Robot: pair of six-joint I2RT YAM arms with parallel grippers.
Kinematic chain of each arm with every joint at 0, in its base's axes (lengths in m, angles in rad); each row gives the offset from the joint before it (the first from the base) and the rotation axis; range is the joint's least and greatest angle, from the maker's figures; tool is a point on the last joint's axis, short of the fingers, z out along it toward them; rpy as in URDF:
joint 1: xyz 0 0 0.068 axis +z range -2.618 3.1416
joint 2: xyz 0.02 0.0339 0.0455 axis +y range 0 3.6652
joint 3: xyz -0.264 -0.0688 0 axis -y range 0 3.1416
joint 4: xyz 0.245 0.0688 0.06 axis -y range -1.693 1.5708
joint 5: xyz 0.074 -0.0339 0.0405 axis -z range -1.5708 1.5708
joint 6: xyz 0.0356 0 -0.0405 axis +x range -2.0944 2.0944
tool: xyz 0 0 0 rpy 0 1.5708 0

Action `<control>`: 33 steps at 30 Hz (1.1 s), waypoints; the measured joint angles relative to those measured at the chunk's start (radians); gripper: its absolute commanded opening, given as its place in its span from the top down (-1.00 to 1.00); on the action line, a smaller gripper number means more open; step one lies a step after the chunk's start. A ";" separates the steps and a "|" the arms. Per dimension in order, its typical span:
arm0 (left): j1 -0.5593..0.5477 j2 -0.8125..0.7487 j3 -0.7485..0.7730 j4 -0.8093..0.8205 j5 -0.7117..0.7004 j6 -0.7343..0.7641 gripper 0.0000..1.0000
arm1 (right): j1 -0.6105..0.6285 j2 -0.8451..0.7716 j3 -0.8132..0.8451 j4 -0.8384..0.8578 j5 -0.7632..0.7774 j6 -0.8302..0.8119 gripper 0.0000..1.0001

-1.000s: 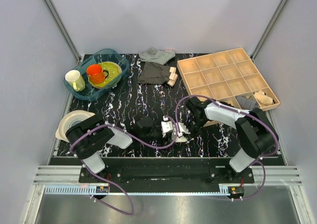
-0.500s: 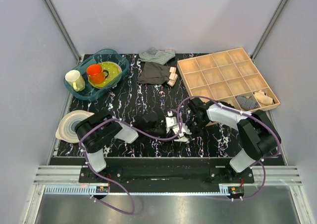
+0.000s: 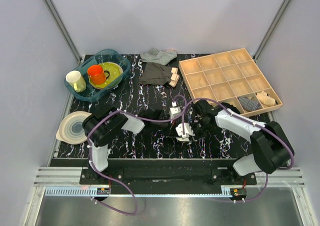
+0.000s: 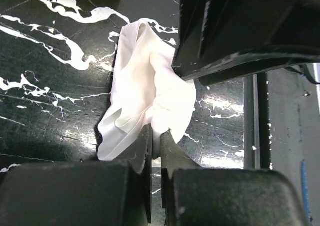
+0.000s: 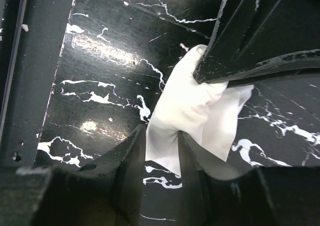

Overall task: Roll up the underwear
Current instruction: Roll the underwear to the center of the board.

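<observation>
Left pincer (image 4: 156,133) tight on the underwear (image 4: 145,81), right pincer (image 5: 161,136) spread astride it, wooden tray (image 3: 226,79) nearby.

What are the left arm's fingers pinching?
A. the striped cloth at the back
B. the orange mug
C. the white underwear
C: in the left wrist view, the left arm's fingers are shut on a fold of the white underwear lying on the black marbled table.
</observation>
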 measured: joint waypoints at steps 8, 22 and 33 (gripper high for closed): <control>0.044 0.040 0.067 -0.095 0.077 -0.094 1.00 | -0.042 -0.121 -0.018 0.036 0.000 0.041 0.03; 0.090 0.124 0.178 -0.225 0.188 -0.217 1.00 | -0.028 -0.183 -0.064 0.036 -0.047 0.033 -0.22; 0.112 0.189 0.241 -0.269 0.274 -0.269 0.95 | 0.084 -0.067 -0.096 0.167 0.044 0.042 -0.12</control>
